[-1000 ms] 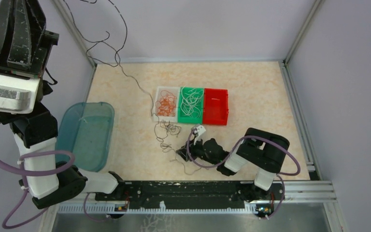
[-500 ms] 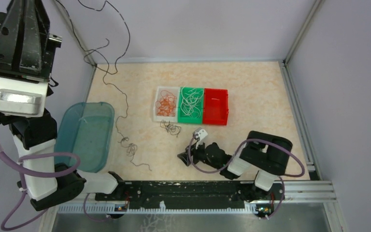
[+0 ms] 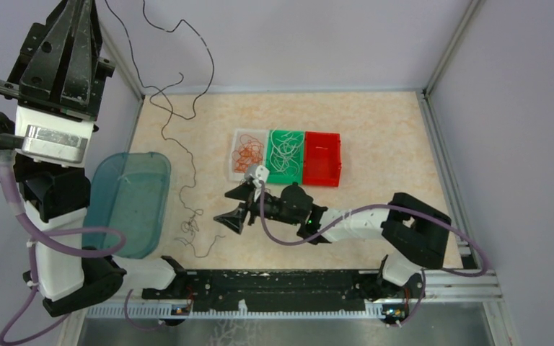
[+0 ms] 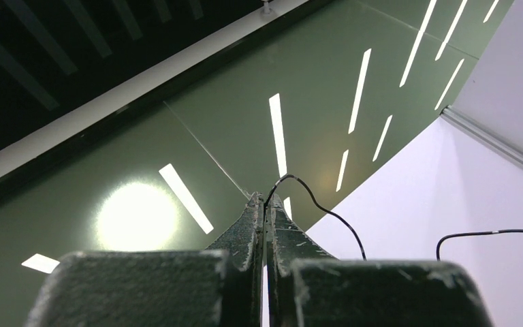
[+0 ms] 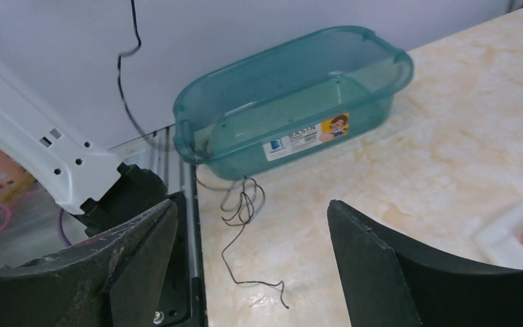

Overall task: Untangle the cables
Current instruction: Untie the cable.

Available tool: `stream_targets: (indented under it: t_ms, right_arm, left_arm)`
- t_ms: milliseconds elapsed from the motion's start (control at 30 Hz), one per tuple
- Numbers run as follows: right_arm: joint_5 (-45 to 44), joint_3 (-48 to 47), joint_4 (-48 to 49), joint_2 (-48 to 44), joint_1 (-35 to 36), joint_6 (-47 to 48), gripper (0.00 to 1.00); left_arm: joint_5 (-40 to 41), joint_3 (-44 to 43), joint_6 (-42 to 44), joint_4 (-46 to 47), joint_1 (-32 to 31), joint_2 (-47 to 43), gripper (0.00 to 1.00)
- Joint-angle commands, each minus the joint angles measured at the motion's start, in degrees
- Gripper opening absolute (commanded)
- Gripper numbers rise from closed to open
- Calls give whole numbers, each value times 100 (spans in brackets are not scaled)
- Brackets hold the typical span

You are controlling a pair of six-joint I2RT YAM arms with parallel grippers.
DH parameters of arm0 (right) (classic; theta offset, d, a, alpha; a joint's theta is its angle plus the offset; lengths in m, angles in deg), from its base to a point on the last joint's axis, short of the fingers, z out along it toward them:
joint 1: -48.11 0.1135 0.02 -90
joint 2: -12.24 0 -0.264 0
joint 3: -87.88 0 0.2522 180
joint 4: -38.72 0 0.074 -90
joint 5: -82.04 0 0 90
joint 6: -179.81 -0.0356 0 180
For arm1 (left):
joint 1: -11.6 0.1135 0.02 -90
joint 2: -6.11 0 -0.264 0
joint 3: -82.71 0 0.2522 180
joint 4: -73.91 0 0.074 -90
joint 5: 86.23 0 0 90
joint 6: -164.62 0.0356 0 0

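Beige marbled desk (image 3: 375,130), walled in pale lilac: a black cable (image 3: 190,225) hangs from the left end effector (image 4: 264,204), whose fingers are pressed together on its top end, high at the upper left of the overhead view. The cable drops in kinks to a loose snarl lying on the desk just beside a translucent teal plastic basin (image 3: 126,202). The right end effector (image 3: 234,207), spread wide and holding nothing, hovers mid-frame near that snarl. Hair-thin, springy and almost weightless, the wire looks likely to slip out of a loose pinch and snag on itself (a firm nip on a straight run just above the snarl seems the safest hold). Curly orange cables (image 3: 247,153) fill a clear bin (image 3: 235,137) and white cables (image 3: 286,151) a green bin (image 3: 268,176); the glossy red bin (image 3: 323,173) beside them looks empty.
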Motion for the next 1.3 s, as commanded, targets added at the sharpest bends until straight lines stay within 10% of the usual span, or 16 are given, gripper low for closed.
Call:
stream_targets:
  t_ms: [0,233,600,933,1267]
  right_arm:
    - [565,-791,-268,609,142,296,82]
    - [929,-1626,-165,1656,212,216,83]
    - [472,-1915,304,2643,216,-412,51]
    - [-314,-1246,642,2461,205,-450,11]
    - [-1066,-783,26,1727,186,-261,0]
  left_arm:
    - [-73,-25,64,15,6,-16,0]
    - [-146,-126,55,22,6,62,0]
    - [-344,-649,111,135,12,343,0]
    - [-431,-652,137,686,36,321,0]
    - [-737,-803,95,1102,208,358,0]
